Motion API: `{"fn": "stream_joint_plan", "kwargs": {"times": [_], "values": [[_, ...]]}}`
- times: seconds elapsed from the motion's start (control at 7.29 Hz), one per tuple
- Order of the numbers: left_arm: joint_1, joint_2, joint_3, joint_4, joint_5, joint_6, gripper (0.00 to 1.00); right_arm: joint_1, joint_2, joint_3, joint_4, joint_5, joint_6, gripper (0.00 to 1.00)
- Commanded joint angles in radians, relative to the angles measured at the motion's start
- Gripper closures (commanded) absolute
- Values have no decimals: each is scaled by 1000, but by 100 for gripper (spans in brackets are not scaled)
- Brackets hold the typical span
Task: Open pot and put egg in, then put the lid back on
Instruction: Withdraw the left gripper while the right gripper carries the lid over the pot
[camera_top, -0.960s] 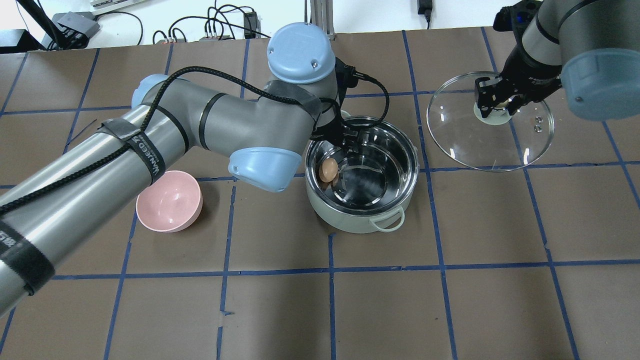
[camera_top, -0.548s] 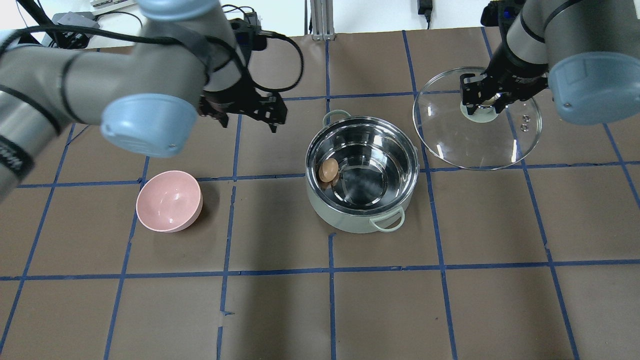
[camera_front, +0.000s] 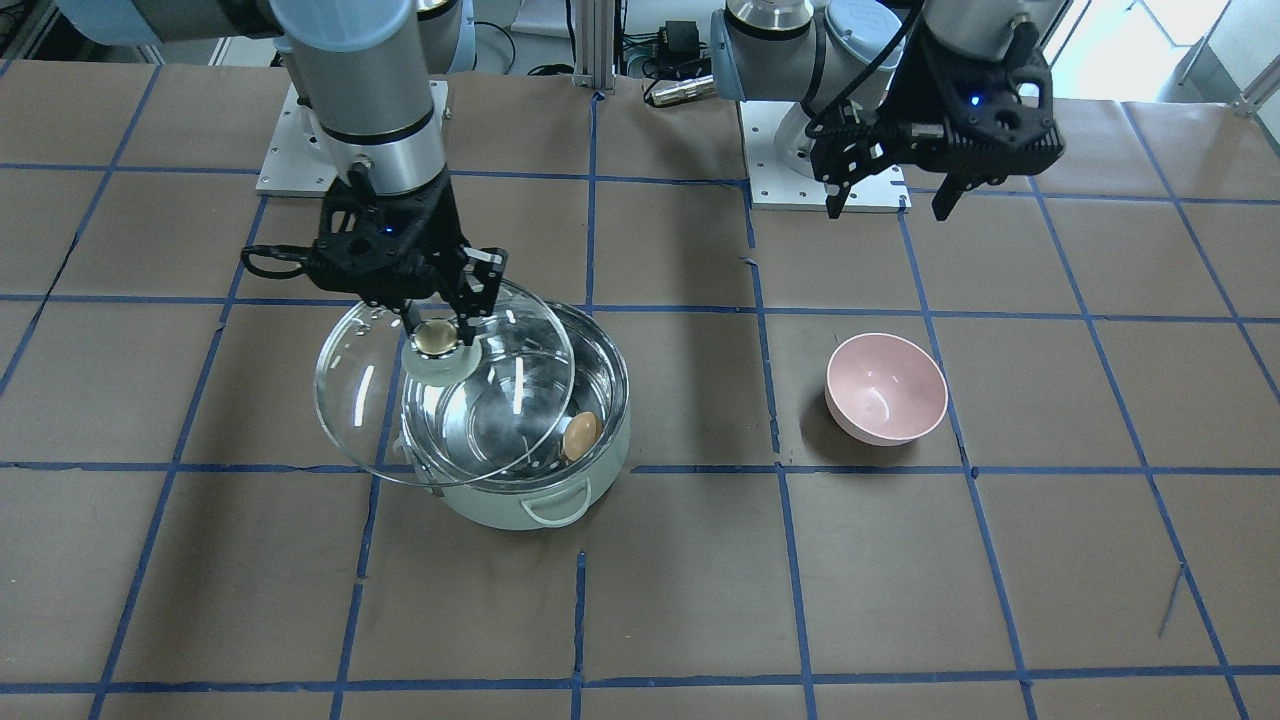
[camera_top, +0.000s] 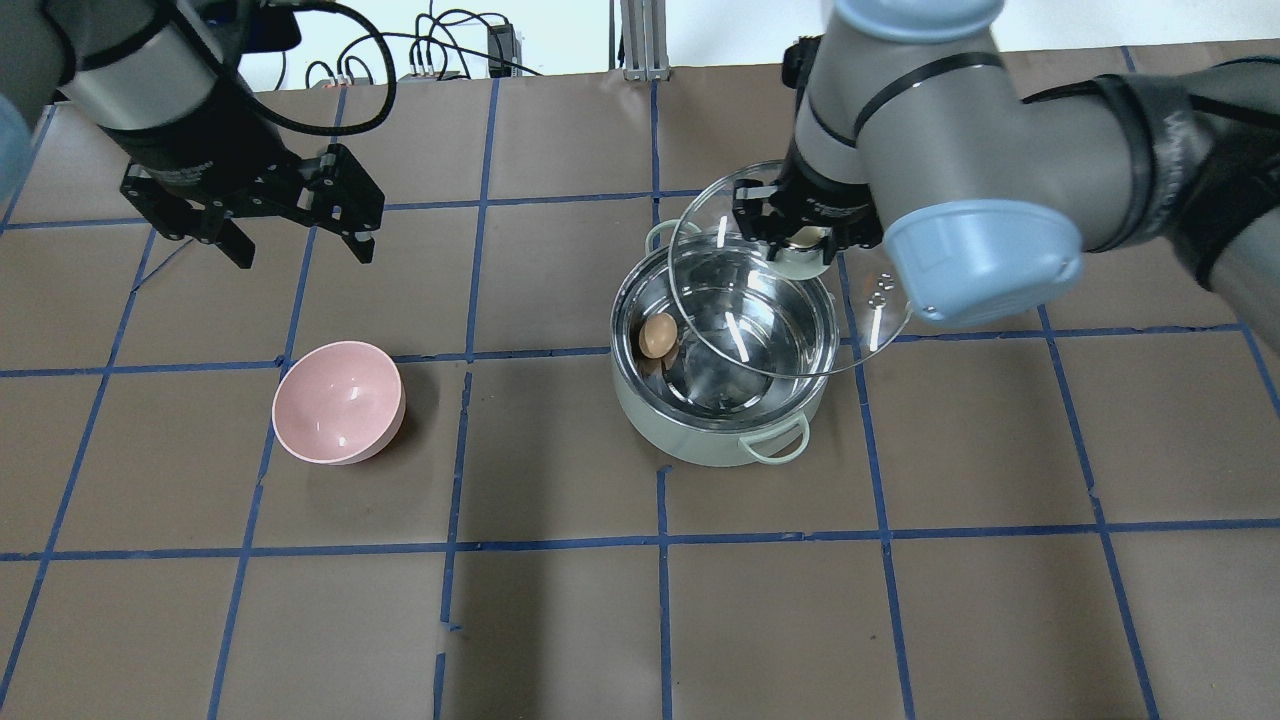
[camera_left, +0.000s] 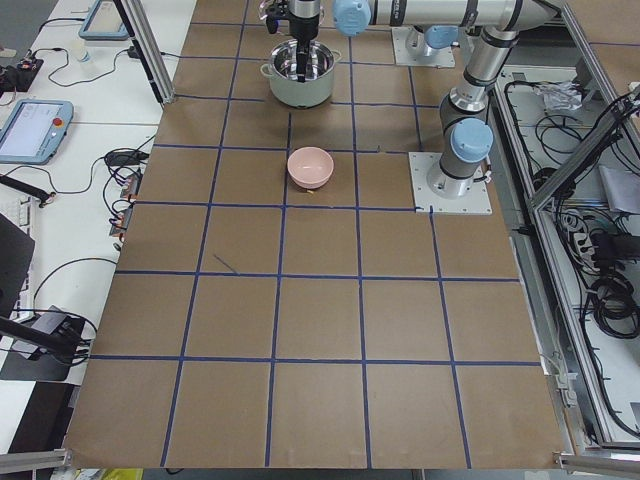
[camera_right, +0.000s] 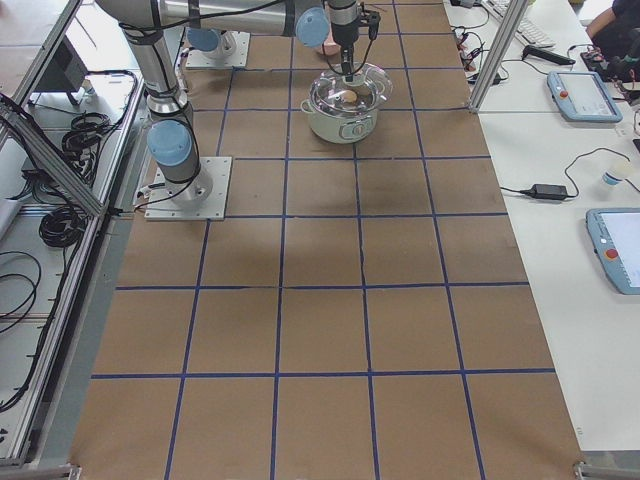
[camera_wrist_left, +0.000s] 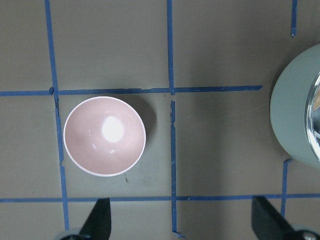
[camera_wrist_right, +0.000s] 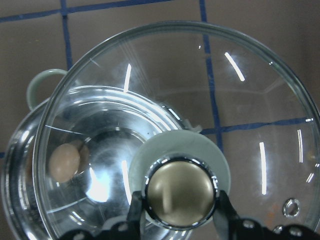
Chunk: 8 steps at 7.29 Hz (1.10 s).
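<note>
The mint-green pot stands mid-table with the tan egg lying inside against its left wall. My right gripper is shut on the beige-gold knob of the glass lid and holds it tilted just above the pot, offset toward the pot's far right. In the right wrist view the knob sits between the fingers, with the egg showing through the glass. My left gripper is open and empty, far left of the pot. In the front view the lid overlaps the pot.
A pink bowl lies empty left of the pot, below my left gripper; it shows in the left wrist view. Brown table cover with blue tape grid. Cables lie beyond the far edge.
My right arm has carried the lid leftward from the table's right side to over the pot. My left arm has drawn back from the pot to the far left, gripper open.
</note>
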Motion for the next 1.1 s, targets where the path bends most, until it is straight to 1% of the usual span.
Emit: {"fn": "stream_joint_plan", "kwargs": {"times": [0.0,0.27,0.41,0.55,0.69,0.82,0.96], "values": [[20,-4,28,-48,-10,2,0,61,44,8,-65,1,26,74],[34,-49,51,-32,3,7,0,60,59,36,-56,-1,20,74],[63,-53,57,-26,-3,45,0,60,59,42,-56,-1,8,74],[72,-47,36,-37,-16,45,0,60,59,43,-56,2,4,73],[58,-44,39,-48,-38,45,0,61,59,45,-56,8,17,73],[67,-43,51,-45,-41,56,0,61,59,53,-58,8,14,73],[58,-40,31,-51,-23,59,0,61,59,56,-61,10,12,73]]}}
